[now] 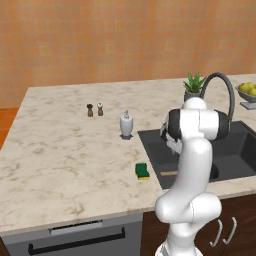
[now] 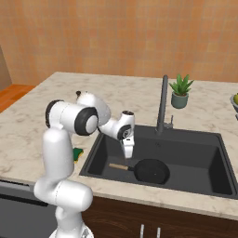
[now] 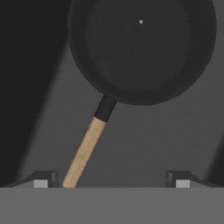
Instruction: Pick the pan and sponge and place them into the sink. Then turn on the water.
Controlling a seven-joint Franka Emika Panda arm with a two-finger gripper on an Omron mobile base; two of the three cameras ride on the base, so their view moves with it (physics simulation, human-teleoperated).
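Note:
The black pan (image 2: 151,171) lies flat on the floor of the dark grey sink (image 2: 195,153), its wooden handle (image 2: 119,166) pointing left. My gripper (image 2: 128,151) hangs just above that handle, open and holding nothing. In the hand view the pan (image 3: 142,48) is at the top, the handle (image 3: 85,148) runs down to the left fingertip (image 3: 41,181), and the gripper (image 3: 111,183) stands wide apart. The green and yellow sponge (image 1: 142,171) rests on the counter just left of the sink (image 1: 235,150); it also peeks out behind my arm as the sponge (image 2: 77,153). No water runs from the faucet (image 2: 162,104).
A white soap dispenser (image 1: 126,125) stands at the sink's back-left corner, with two small shakers (image 1: 95,110) farther left. A potted plant (image 2: 180,92) sits behind the sink and a fruit bowl (image 1: 248,95) at the far right. Marble counter stretches wide on the left.

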